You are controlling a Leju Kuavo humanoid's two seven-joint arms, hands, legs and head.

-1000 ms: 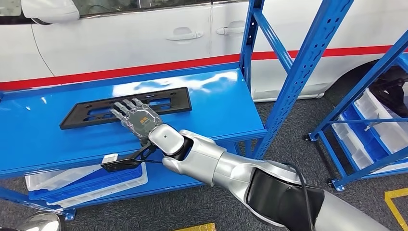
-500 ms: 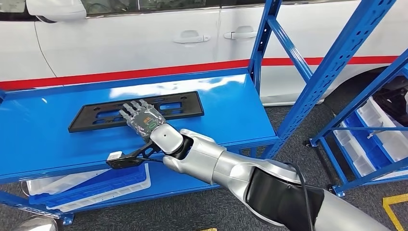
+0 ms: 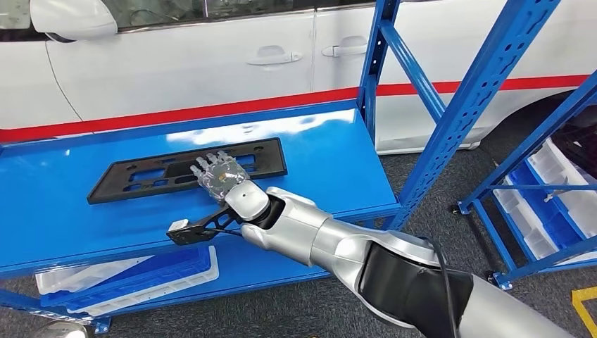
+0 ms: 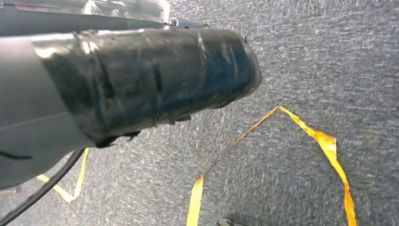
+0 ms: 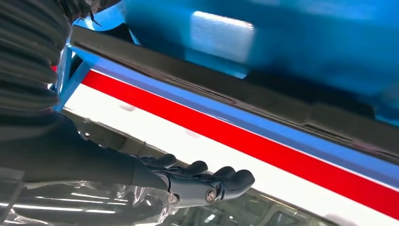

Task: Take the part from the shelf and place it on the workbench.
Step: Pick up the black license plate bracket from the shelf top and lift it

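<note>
Right robot hand (image 3: pixel 220 174) spread and unladen over black part (image 3: pixel 134 176), on blue shelf (image 3: pixel 63 211)

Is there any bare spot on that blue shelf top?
Yes: the glossy blue shelf top is bare between the flat black plastic frame and the blue upright post. The middle is crowded by the frame and right hand.

Car workshop, blue steel shelving (image 3: pixel 450 91), white car (image 3: pixel 211 63), parts bins (image 3: pixel 556 204)

Head view overlooks the shelf (image 3: pixel 324 165); right wrist skims it closely.
</note>
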